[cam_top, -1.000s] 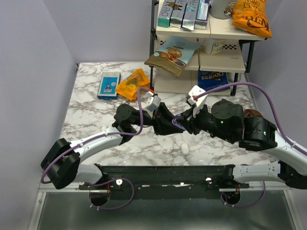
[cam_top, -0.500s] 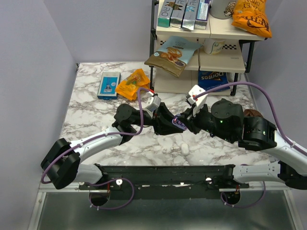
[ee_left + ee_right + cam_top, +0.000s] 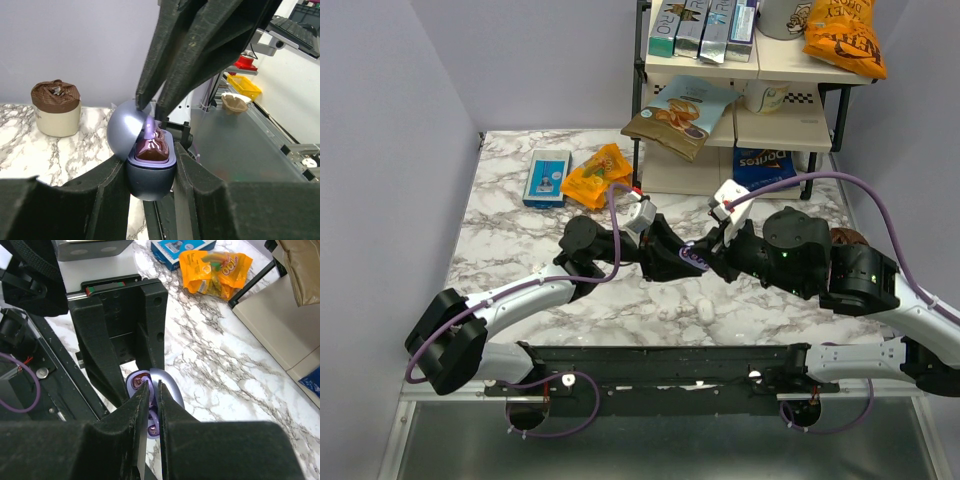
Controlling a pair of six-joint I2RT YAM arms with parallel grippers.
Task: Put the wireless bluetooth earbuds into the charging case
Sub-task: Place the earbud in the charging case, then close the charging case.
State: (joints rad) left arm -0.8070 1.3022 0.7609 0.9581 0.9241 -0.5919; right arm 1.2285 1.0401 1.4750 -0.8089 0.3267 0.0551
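Left wrist — case (image 3: 150, 182) clamped in left tool (image 3: 150, 164).

Legible print:
- Blue snack bag (image 3: 763, 163), lower level of white shelf rack (image 3: 790, 125): "Doritos".
- Leftmost teal carton (image 3: 666, 28), top level: large letters "RO", remainder cut off.
- Orange crisp bag (image 3: 845, 35) and blue box (image 3: 547, 177): print too small to read.

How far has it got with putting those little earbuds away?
Done: the left jaws hold the charging case up, lid open. In hand: the right jaws pinch a purple earbud at its opening. Left: seating it and letting go; whether the other is already in, I cannot tell.
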